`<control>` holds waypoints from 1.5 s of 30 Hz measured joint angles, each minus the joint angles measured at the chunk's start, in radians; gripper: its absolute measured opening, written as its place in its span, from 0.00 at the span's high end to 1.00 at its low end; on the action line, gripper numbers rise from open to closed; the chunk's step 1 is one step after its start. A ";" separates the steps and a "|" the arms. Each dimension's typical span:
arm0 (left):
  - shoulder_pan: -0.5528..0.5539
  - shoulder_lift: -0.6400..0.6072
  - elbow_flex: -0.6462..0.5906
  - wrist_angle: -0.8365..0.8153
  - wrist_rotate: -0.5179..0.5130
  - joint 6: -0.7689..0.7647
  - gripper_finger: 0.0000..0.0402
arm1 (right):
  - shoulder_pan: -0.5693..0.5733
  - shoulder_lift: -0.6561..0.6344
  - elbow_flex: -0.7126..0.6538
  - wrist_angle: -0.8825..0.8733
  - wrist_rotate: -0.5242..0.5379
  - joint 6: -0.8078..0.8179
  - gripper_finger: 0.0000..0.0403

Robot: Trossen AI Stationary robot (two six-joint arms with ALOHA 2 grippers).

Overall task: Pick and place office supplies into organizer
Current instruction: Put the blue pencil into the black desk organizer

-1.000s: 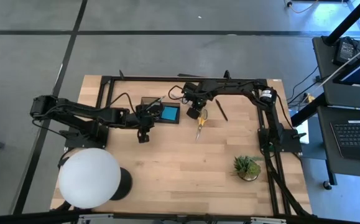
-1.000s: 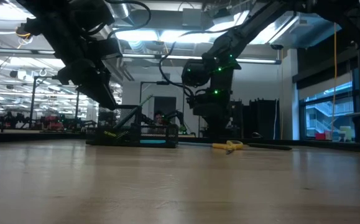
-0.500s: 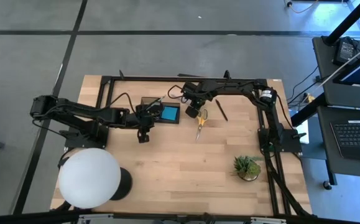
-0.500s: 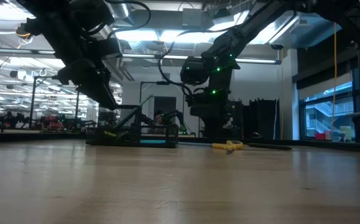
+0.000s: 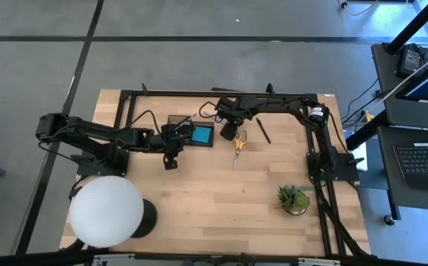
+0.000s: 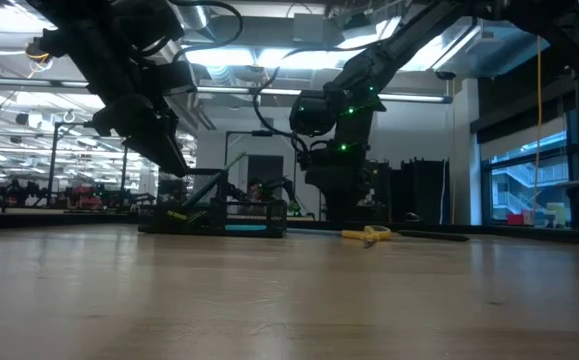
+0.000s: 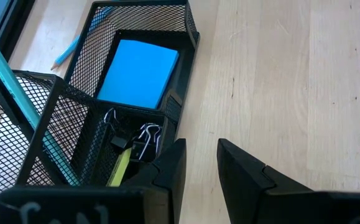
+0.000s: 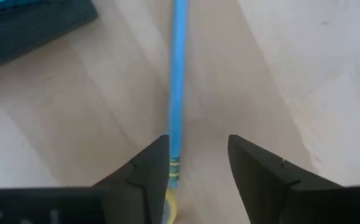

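Right wrist view: blue pencil (image 8: pixel 178 81) lies just ahead of right tool (image 8: pixel 198 163).

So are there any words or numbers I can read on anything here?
No words or numbers can be read in any view.
Blue note pad in the black mesh organizer: plain, no writing.
Blue pencil by the right pincer: no print visible.
Laptop screen and keyboard beside the table: too small to read.
Room behind, low view: signs too blurred to read.
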 joint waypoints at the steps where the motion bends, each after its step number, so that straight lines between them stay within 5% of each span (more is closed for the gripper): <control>1: 0.000 0.000 0.000 0.000 0.000 0.000 0.79 | 0.000 0.000 0.000 0.000 -0.015 -0.001 0.58; 15: 0.000 0.000 0.000 0.000 0.000 0.000 0.79 | 0.002 -0.002 -0.047 0.027 -0.051 0.033 0.58; 33: 0.000 0.000 0.000 0.000 0.000 0.000 0.79 | 0.022 -0.006 -0.072 0.030 -0.079 0.065 0.94; 45: 0.000 0.000 0.000 0.000 0.000 0.000 0.79 | 0.103 -0.006 -0.089 -0.089 -0.075 0.160 0.94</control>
